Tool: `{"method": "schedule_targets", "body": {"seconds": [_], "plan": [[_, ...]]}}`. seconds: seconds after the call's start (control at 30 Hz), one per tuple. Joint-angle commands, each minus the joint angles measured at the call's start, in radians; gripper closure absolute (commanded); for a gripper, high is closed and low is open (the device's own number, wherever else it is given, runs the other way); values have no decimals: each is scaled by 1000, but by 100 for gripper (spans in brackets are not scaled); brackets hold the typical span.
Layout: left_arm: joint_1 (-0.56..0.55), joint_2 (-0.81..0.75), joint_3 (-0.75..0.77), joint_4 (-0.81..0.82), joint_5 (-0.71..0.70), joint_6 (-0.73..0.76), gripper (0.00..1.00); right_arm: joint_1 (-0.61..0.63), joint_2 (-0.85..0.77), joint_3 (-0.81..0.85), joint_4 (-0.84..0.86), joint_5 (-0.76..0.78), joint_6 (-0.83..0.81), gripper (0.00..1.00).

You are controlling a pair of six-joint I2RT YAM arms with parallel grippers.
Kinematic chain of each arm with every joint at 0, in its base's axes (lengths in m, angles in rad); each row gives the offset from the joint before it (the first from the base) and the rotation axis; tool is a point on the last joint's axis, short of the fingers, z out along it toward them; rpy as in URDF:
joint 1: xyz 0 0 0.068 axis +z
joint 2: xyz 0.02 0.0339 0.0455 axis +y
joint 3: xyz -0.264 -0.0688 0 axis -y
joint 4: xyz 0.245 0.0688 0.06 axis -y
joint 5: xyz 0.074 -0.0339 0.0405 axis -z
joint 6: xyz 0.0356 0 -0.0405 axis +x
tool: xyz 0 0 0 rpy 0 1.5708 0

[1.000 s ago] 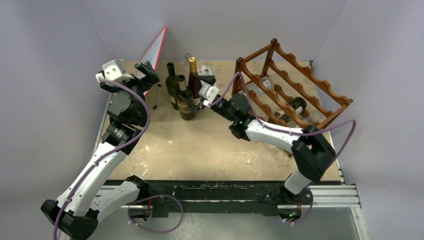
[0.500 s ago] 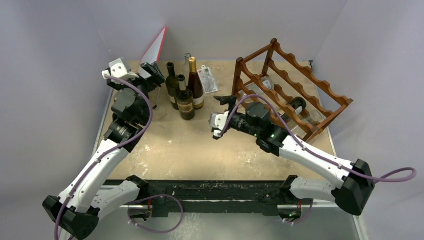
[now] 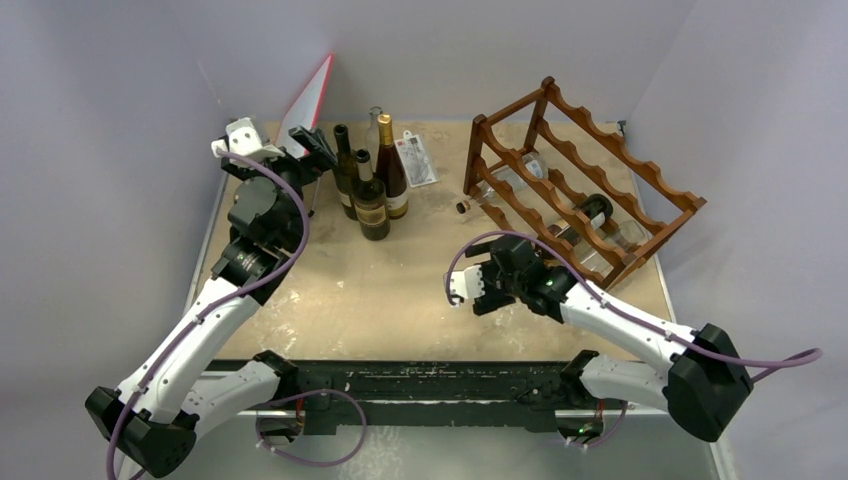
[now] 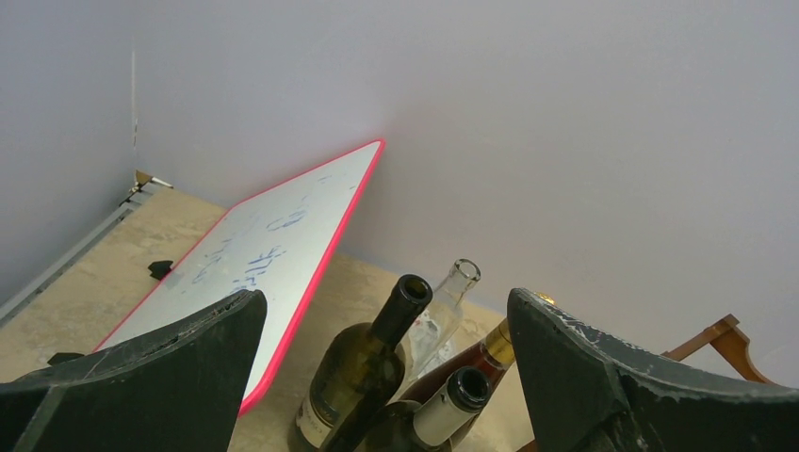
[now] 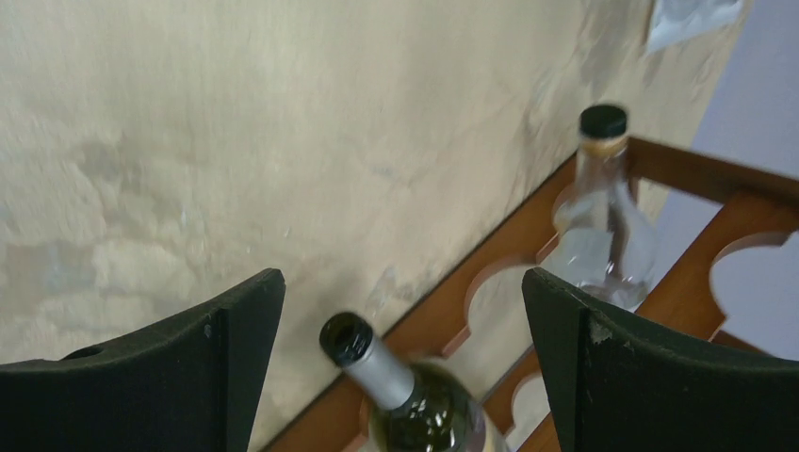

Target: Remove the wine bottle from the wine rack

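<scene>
The dark reddish-brown wine rack [image 3: 620,165] stands at the back right and also shows in the right wrist view [image 5: 528,235]. A dark green wine bottle [image 3: 588,214] lies in it, and its silver-foiled neck [image 5: 372,363] points out toward my right gripper. My right gripper [image 3: 512,272] is open and empty just in front of the rack. In its wrist view [image 5: 403,282] the neck sits between the jaws, untouched. A clear bottle with a black cap [image 5: 603,217] lies in the rack further back. My left gripper [image 3: 312,150] is open and empty at the back left.
Several upright bottles [image 3: 370,185] stand at the back centre and show below the left gripper [image 4: 377,377]. A red-edged whiteboard [image 3: 312,95] leans in the back left corner. A paper card [image 3: 418,160] lies by the rack. Walls close in on three sides.
My right arm has swung from the standing bottles forward and to the right, and its open gripper now faces the rack's front. My left gripper has shifted slightly to the right.
</scene>
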Motion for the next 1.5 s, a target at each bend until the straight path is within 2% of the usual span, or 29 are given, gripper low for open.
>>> {"method": "schedule_targets", "body": {"seconds": [0.0, 0.23, 0.53, 0.63, 0.8, 0.9, 1.03, 1.2, 1.47], "plan": [[-14, -11, 27, 25, -21, 5, 0, -25, -10, -5, -98, 80, -83, 2], [-31, -12, 26, 27, -18, 8, 0, -52, 12, -34, -161, 167, -143, 1], [-46, -14, 26, 29, -36, 20, 0, -76, 120, -91, 48, 338, -251, 2], [-47, -15, 25, 30, -41, 21, 0, -90, 158, -114, 172, 394, -293, 3], [-58, -14, 25, 31, -45, 25, 0, -105, 243, -95, 210, 411, -297, 7], [-61, -16, 24, 33, -50, 29, 0, -109, 279, -100, 256, 432, -309, 12], [-67, -18, 23, 34, -56, 35, 0, -117, 317, -98, 281, 452, -321, 24], [-70, -17, 23, 35, -58, 36, 0, -130, 341, -102, 314, 465, -334, 29], [-72, -16, 23, 35, -59, 38, 0, -131, 321, -108, 292, 419, -336, 52]]}}
